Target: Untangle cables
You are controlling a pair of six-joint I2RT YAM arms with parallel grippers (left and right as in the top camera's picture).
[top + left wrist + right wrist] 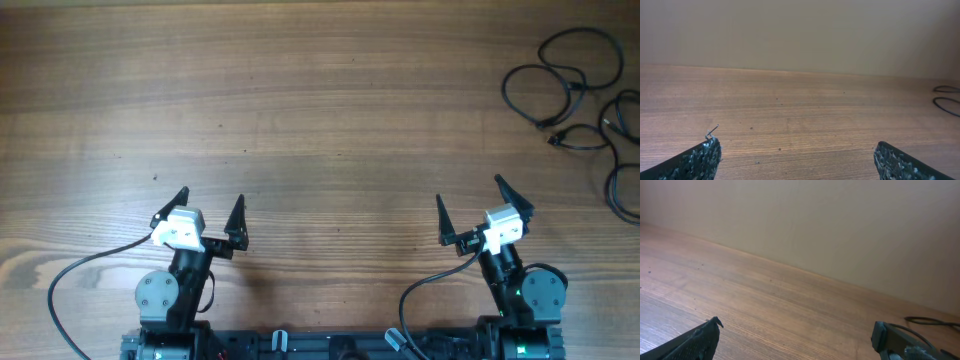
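Note:
The cables (575,95) are thin black cords lying in loose overlapping loops at the table's far right corner, running off the right edge. A small plug end (556,138) shows at the near side of the loops. Parts of the cables (946,102) also show at the right edge of the left wrist view, and a strand of the cables (932,322) lies far right in the right wrist view. My left gripper (211,204) stands open near the front left, nothing between its fingers. My right gripper (468,198) stands open near the front right, well short of the cables.
The wooden table (300,100) spreads between and beyond both arms. Thicker black wires (70,275) loop from each arm's base at the front edge. A plain wall (800,30) rises behind the table's far edge.

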